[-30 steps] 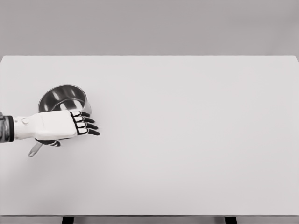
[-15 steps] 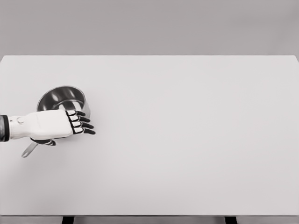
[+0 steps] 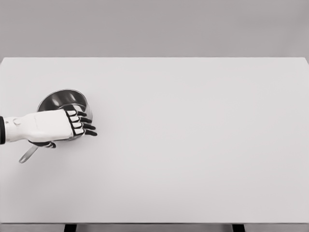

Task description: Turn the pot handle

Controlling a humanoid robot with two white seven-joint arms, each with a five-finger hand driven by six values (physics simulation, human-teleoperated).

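I am turning the handle [image 3: 28, 154], which is poking out below my left robot hand [image 3: 58, 126], fingers relaxed and gripping nothing. The pot [image 3: 60, 100] is sitting at the bench's [image 3: 193, 145] left. Next, I judge, another sideways nudge.

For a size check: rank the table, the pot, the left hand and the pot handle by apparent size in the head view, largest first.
1. table
2. pot and left hand: look alike, and the hand partly covers the pot, so unranked
3. pot handle, only its end showing
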